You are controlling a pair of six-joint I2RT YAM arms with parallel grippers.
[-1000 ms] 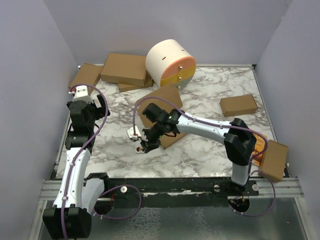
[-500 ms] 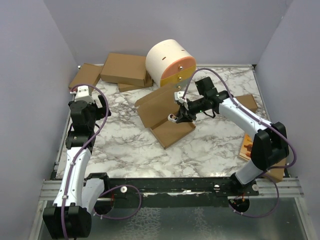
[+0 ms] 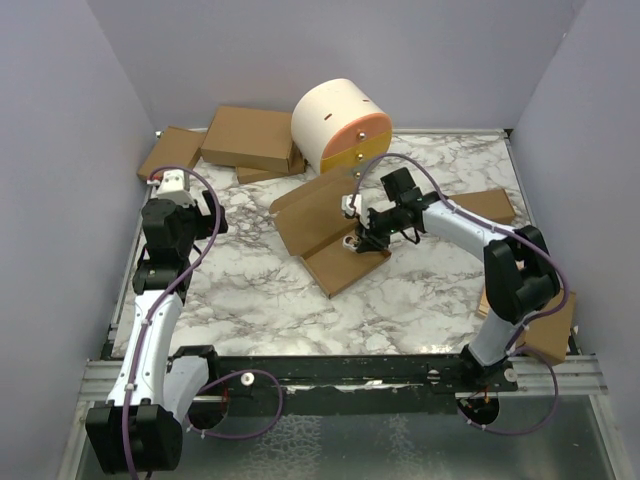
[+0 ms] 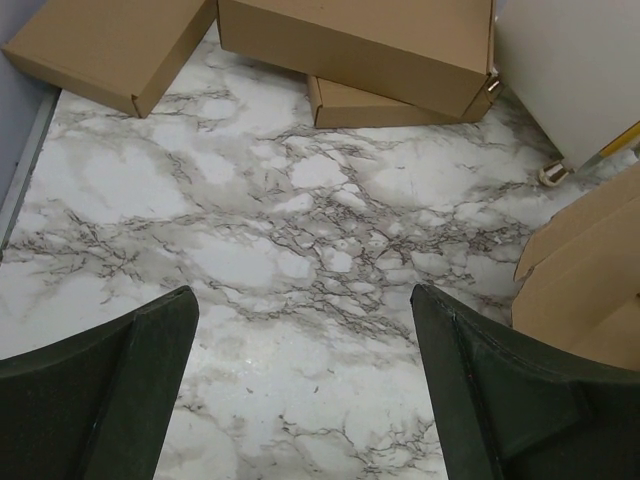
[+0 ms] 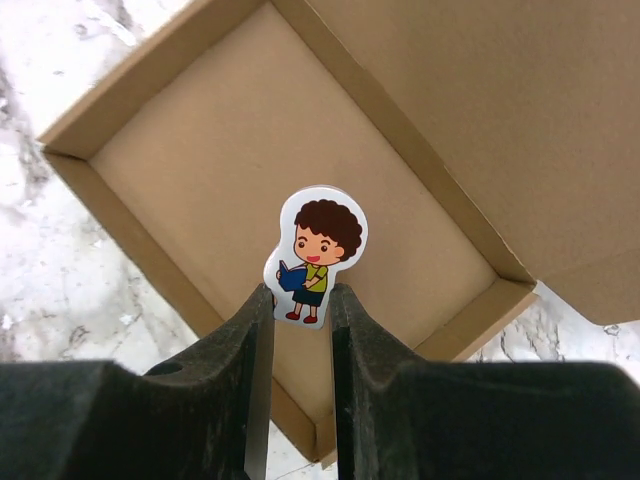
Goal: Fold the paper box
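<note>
Box (image 5: 220, 160) walls are up, lid's not closed yet; right gripper (image 5: 301, 300) pinches a boy cutout (image 5: 316, 250) over it, left gripper (image 4: 305, 325) gapes wide.

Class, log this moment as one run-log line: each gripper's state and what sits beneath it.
left gripper: open, empty, over marble table | right gripper: shut on cartoon-boy cutout, above open paper box

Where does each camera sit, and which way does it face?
Top external: high behind the robot, looking down at the marble table; both arms show.
Left wrist: above the table's left, facing stacked cartons; left jaws open.
Right wrist: above the paper box; right jaws pinch a boy cutout.
Shared: top and right wrist both show the box.
</note>
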